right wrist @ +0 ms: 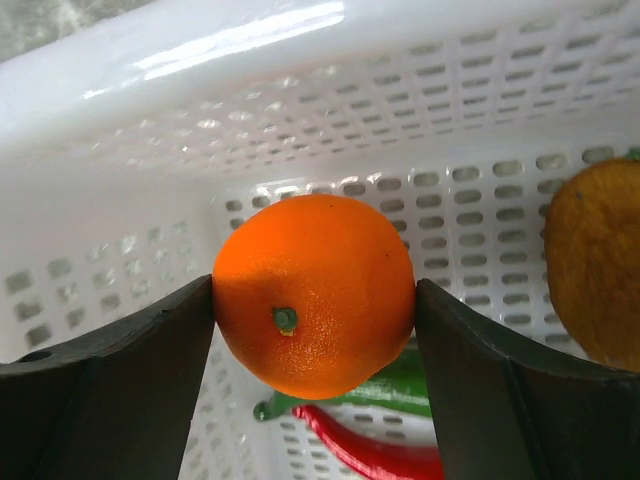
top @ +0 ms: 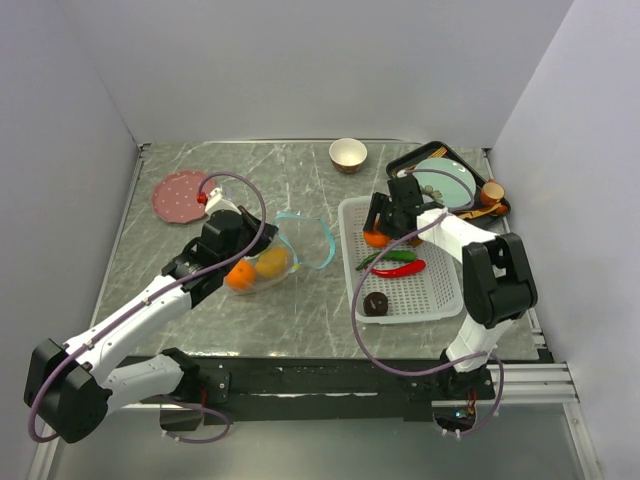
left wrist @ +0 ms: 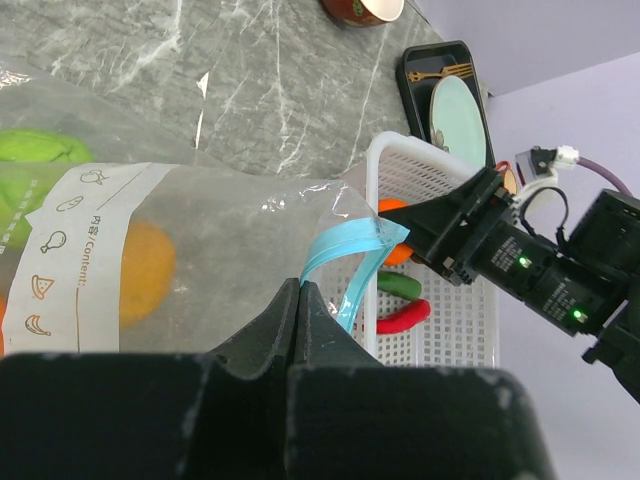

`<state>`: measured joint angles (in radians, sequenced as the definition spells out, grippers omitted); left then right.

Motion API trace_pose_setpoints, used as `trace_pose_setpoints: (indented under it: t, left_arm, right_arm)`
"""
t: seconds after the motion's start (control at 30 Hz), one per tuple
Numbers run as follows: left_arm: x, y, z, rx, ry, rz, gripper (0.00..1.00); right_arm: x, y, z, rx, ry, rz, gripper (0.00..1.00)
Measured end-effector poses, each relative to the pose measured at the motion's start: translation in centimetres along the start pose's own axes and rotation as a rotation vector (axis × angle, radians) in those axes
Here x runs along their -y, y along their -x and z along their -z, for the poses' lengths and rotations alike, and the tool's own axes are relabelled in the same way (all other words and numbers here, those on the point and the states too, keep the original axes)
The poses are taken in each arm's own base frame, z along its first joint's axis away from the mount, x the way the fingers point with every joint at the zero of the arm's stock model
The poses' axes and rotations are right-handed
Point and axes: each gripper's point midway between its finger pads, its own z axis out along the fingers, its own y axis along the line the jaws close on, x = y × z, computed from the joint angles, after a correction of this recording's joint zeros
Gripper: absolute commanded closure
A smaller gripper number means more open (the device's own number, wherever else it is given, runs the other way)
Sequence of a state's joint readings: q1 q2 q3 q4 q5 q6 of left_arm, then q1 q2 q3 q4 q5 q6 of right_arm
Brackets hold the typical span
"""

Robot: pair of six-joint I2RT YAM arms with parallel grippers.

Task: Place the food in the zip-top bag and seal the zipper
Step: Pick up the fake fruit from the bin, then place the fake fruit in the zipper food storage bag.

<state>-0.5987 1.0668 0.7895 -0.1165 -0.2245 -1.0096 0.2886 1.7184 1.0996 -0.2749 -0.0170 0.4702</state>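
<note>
At the left of the table, the left gripper is fully closed on the clear film of the zip-top bag, just beside the zipper. It lifts the mouth so that it gapes toward 3 o'clock, facing the basket. At the basket's 11 o'clock corner, the right gripper stands wide with one pad touching each side of the orange — a grip being formed. Whether it is firm enough to lift cannot be told.

Step in hand, as judged: pick the orange and carry it to the bag.
- Seat the pads on the widest line of the fruit, because a round, smooth skin is likely to slip out of an off-centre pinch.
- Lift straight up past the basket wall, then travel toward 9 o'clock.
- Hold the mouth high and wide with the left arm, because the teal strip loops loosely and could fold across the opening.
- Release low, past the strip.

Count, left to right:
- Zip-top bag: one.
- Inside the bag — three pieces: one bagged orange, one yellow-orange fruit and one green round fruit.
- Basket: one.
- Inside the basket, five pieces:
  - one orange between the jaws
  - one yellow-brown fruit at its 3 o'clock in the wrist view
  - one green chili
  - one red chili
  - one dark donut-like piece near the 7 o'clock corner

The zipper is unsealed.
</note>
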Motion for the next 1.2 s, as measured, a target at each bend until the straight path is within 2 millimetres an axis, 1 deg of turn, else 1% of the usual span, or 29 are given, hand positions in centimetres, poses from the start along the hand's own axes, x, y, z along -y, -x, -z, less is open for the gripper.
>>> trace_pose_setpoints:
  t: [0.23,0.53,0.6,0.7,0.8,0.93,1.0,1.2]
  left_arm:
    - [0.0,-0.1,0.0,-0.003,-0.002,0.000,0.99]
    - [-0.2,-0.9,-0.7,-0.032,0.001,-0.002,0.99]
    - [-0.3,-1.1,-0.8,-0.036,0.001,-0.003,0.99]
    - [-0.3,-1.4,-0.8,-0.046,-0.005,-0.002,0.99]
    - [-0.2,-1.4,-0.8,-0.052,-0.011,-0.002,0.99]
    - [0.1,-1.4,-0.8,-0.052,-0.027,0.000,0.99]
    - [0.2,-1.5,-0.8,-0.055,-0.032,0.001,0.99]
    - [0.3,-1.6,-0.8,-0.061,-0.036,0.001,0.99]
  right_arm:
    - [-1.0,0.8,2.8,0.046,0.060,-0.007,0.31]
    - [-2.9,1.1,7.6,0.126,0.175,-0.055,0.29]
    - [-3.9,1.2,8.9,0.151,0.213,-0.062,0.29]
    - [-6.2,1.2,10.5,0.177,0.279,-0.048,0.29]
    - [-8.5,-0.1,11.2,0.158,0.332,-0.020,0.28]
    - [-10.7,-1.8,11.7,0.124,0.379,0.006,0.28]
    - [-11.5,-2.3,11.9,0.113,0.397,0.011,0.28]
    - [-13.1,-2.7,12.5,0.109,0.433,0.019,0.28]
